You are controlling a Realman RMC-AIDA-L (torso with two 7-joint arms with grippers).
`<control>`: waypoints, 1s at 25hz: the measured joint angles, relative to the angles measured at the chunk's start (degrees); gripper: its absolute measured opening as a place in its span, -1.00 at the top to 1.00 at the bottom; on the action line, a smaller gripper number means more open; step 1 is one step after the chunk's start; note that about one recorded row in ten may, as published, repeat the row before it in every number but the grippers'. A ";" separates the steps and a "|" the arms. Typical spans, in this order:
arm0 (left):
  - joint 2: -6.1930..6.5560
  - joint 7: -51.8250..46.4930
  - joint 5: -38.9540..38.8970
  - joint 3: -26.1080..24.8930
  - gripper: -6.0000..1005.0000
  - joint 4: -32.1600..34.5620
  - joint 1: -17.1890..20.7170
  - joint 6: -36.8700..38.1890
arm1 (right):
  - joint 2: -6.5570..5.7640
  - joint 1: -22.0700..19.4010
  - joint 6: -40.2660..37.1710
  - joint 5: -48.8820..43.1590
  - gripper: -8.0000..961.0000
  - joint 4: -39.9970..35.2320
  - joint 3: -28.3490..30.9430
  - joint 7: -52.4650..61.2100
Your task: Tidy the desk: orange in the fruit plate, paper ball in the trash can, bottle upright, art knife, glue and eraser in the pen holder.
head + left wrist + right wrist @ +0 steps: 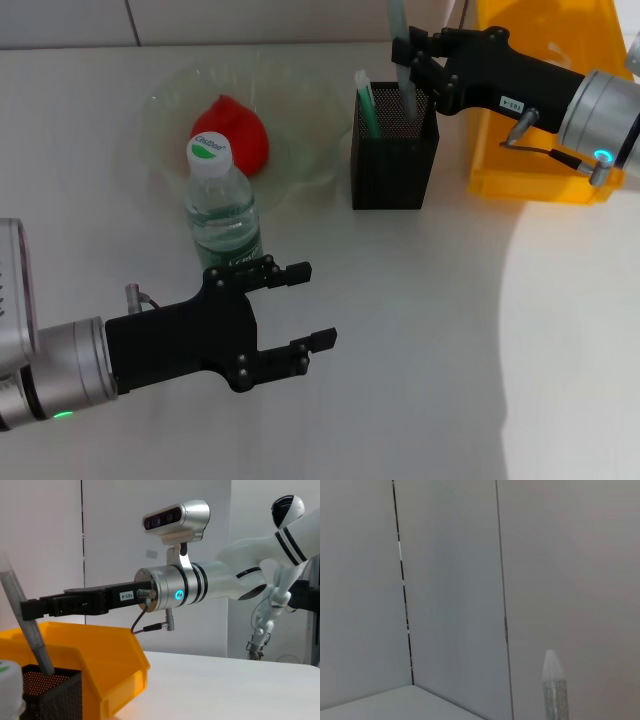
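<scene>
White matte worktop (430, 330), smooth, with pale panelled wall behind; brighter patch at lower right of head view.

Fruit plate (160, 110) at upper left of centre: shallow, translucent pale green glass, wavy rim. Orange (238, 130) inside it, red-orange, lumpy matte skin, slightly pointed on top. Bottle (222, 212) upright just in front of plate, clear ribbed plastic, dark green label, white cap with green mark; partly covers plate's near rim and lower edge of orange.

Pen holder (393, 160) at upper centre: tall square cup, black metal mesh, standing apart from plate and just left of trash can (545, 100). Trash can at upper right: boxy, translucent yellow-orange plastic. Green-and-white slim item (366, 102) leaning in holder's left corner.

Right tool (404, 58) at upper right, black body on silver wrist, reaching across trash can to above holder; fingers pinched on a slim grey-translucent stick-shaped item (397, 25), lower end down inside the mesh cup. Same item in left wrist view (30, 635), slanting into holder. Which desk item it is: cannot tell.

Left tool (312, 305) at lower left, black, hovering over bare worktop just in front of bottle, fingers spread, holding nothing.
</scene>
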 joint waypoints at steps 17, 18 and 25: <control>-0.39 0.21 -0.09 -3.60 -0.39 -0.38 0.41 0.29 | -1.16 -17.51 -21.89 2.30 -0.19 -15.70 0.91 7.47; -0.29 0.10 -0.08 -3.60 -0.39 -0.39 0.41 0.30 | -1.43 -19.04 -24.27 0.03 -0.24 -17.36 1.25 7.92; 0.09 -1.96 1.42 -3.26 -0.39 -0.34 -0.51 0.44 | -1.99 -20.92 -38.32 -19.94 -0.54 -19.91 9.51 9.37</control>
